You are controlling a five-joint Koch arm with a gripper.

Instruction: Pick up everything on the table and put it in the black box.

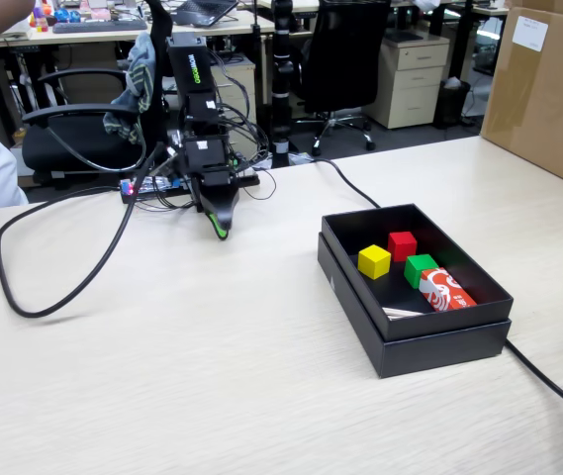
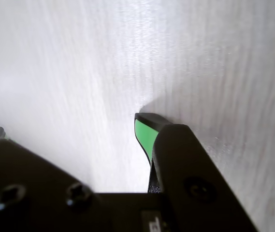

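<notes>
The black box stands on the wooden table at the right of the fixed view. Inside it lie a yellow cube, a red cube, a green cube and a red and white packet. My gripper points down at the table, well to the left of the box, with its tip close to the surface. In the wrist view my gripper shows two tips apart, the right one with a green pad. Only bare table lies between them. It holds nothing.
A black cable loops over the table at the left, and another runs from the box to the front right. A cardboard box stands at the back right. Office chairs and desks stand behind the table.
</notes>
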